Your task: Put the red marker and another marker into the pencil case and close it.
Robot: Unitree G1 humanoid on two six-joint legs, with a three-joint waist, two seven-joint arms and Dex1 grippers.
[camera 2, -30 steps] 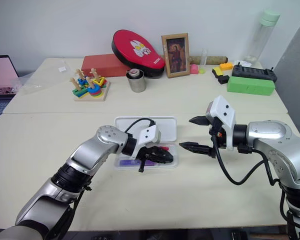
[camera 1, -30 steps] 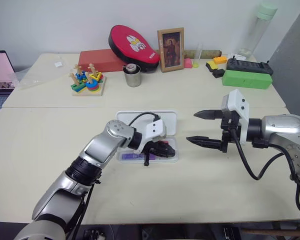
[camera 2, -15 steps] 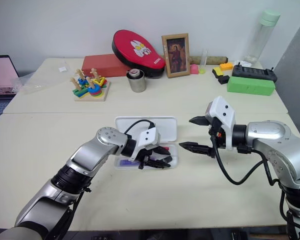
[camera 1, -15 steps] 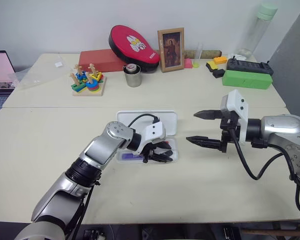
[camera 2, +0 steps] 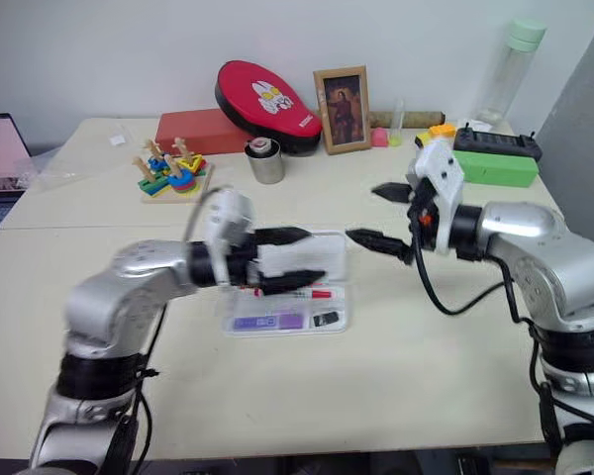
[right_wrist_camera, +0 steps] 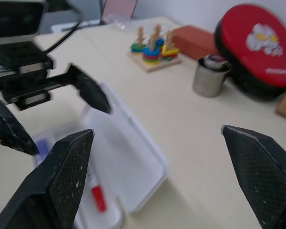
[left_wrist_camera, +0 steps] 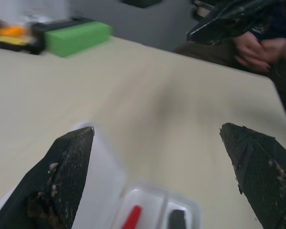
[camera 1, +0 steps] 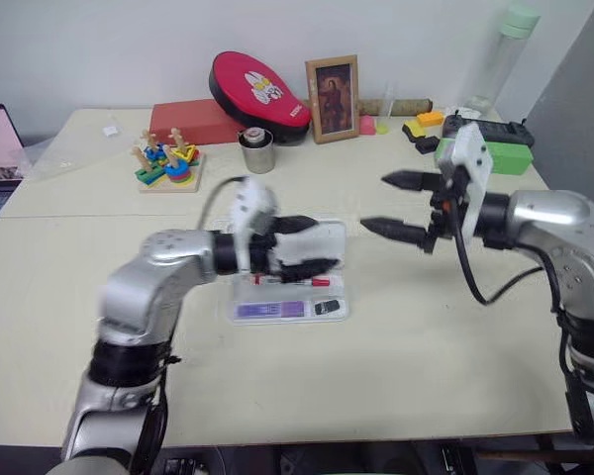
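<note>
Two markers are lying in the open pencil case while both my grippers are hanging empty above the table.

I'm seeing the table [camera 1: 396, 336] spreading under everything, with the pencil case [camera 1: 287, 302] sitting near its middle, lid tipped back toward twelve o'clock. My left gripper [camera 1: 310, 243] is hovering over that lid, fingers spread wide, gripping nothing. My right gripper [camera 1: 394, 204] is floating at two o'clock from the case, fingers wide apart too. The purple marker [camera 1: 270, 310] is resting at the tray's six o'clock edge, and the red marker [camera 1: 292, 281] is lying just behind it.
</note>
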